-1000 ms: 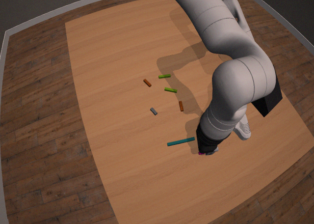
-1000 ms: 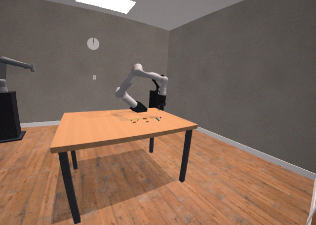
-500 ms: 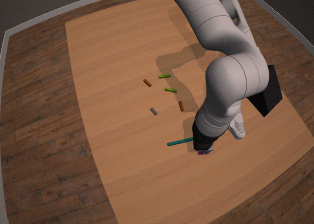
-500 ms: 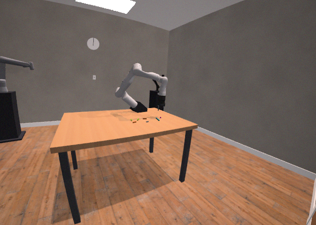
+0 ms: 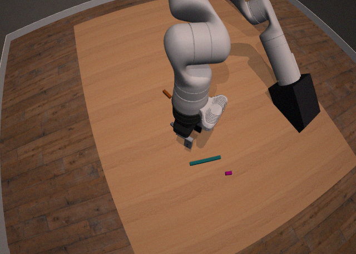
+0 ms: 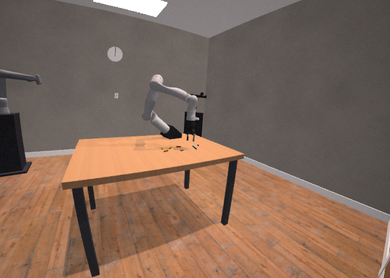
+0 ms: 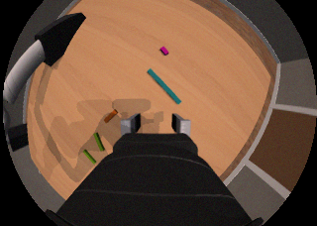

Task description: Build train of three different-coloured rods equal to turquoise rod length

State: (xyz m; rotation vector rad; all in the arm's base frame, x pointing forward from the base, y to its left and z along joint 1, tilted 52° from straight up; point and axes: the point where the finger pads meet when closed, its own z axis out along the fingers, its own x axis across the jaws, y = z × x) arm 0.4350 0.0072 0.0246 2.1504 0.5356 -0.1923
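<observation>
Grey walls and a plank floor surround one wooden table (image 6: 94, 171) on dark legs, and on the far wall we see a round clock (image 6: 114, 53) whose face is too small for us to read. We find no legible writing or brand mark anywhere.

On the table we count one turquoise rod (image 5: 204, 160), lying flat, and one magenta rod (image 5: 228, 172) just beyond its far end, apart from it. In the top view one orange rod (image 5: 167, 93) shows beside the arm's forearm. The wrist view gives us two green-toned rods (image 7: 94, 149) side by side, and one orange-brown rod (image 7: 110, 117) near the left finger. The exterior view shows a scatter of small rods (image 6: 171, 148) that we cannot count surely.

Our gripper (image 5: 187, 142) hangs above the table, near the turquoise rod's nearer end and not touching it. Its two fingers stand spread to their widest, with only bare wood between them.

One second robot (image 6: 6, 108) stands on a black pedestal at the room's left edge.
</observation>
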